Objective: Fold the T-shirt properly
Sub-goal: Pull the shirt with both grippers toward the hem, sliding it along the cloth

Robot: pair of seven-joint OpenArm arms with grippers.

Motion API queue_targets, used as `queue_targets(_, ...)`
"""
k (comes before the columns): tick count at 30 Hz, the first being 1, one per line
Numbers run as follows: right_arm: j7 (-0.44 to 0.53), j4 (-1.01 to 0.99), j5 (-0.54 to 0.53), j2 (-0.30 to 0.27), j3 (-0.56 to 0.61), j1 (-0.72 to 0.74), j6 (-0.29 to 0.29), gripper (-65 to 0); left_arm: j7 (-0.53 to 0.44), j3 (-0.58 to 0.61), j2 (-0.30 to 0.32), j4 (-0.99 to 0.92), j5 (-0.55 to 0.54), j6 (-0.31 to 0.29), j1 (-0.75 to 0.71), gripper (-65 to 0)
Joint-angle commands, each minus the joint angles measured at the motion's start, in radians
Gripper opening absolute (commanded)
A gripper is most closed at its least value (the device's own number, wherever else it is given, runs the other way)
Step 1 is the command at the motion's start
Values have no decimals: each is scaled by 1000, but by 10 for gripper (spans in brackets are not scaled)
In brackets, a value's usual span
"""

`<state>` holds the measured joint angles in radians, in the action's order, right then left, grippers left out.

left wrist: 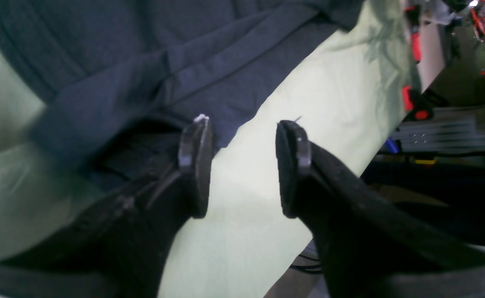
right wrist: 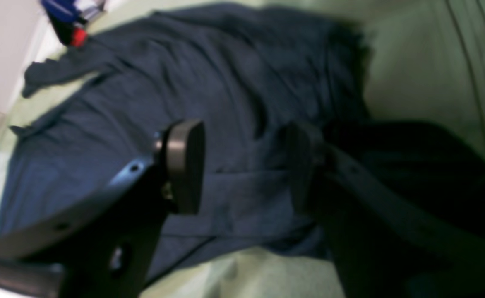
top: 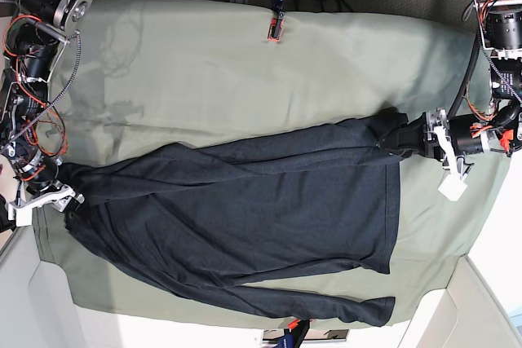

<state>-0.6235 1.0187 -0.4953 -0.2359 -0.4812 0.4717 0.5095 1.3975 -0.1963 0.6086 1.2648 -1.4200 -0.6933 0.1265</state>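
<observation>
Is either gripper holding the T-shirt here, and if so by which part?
Nothing is held. The left gripper and the right gripper both stand open with nothing between the fingers, at opposite ends of the T-shirt.

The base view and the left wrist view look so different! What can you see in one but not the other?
Only the base view shows the whole T-shirt spread out, with a long sleeve along its near edge, and the right gripper at the other end. Only the left wrist view shows, up close, the gap between the left gripper fingers, with nothing between them. Both show the dark shirt lying on the green cloth and the left gripper at the shirt's edge.
</observation>
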Motion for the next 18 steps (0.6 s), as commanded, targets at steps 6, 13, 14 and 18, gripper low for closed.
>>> queue_targets(6,-86,202,-47,-22,-6,-43,10,-333,-5,-74,23,50,-44,-5,-45,-371)
queue_targets(13,-29,209,-9,-30,-51,-138,-32,-333,-2,-201,19,58,-63,-5,-174,-371)
queue_targets(14,-10,201,-3,-30,-61,-149,-48,-333,-2,-215,15,58,-63,-5,-192,-371)
queue_targets(18,34,129,31,-34,-119,-153,-79,-333,-15,-253,-17,58,-63,-5,-246,-371)
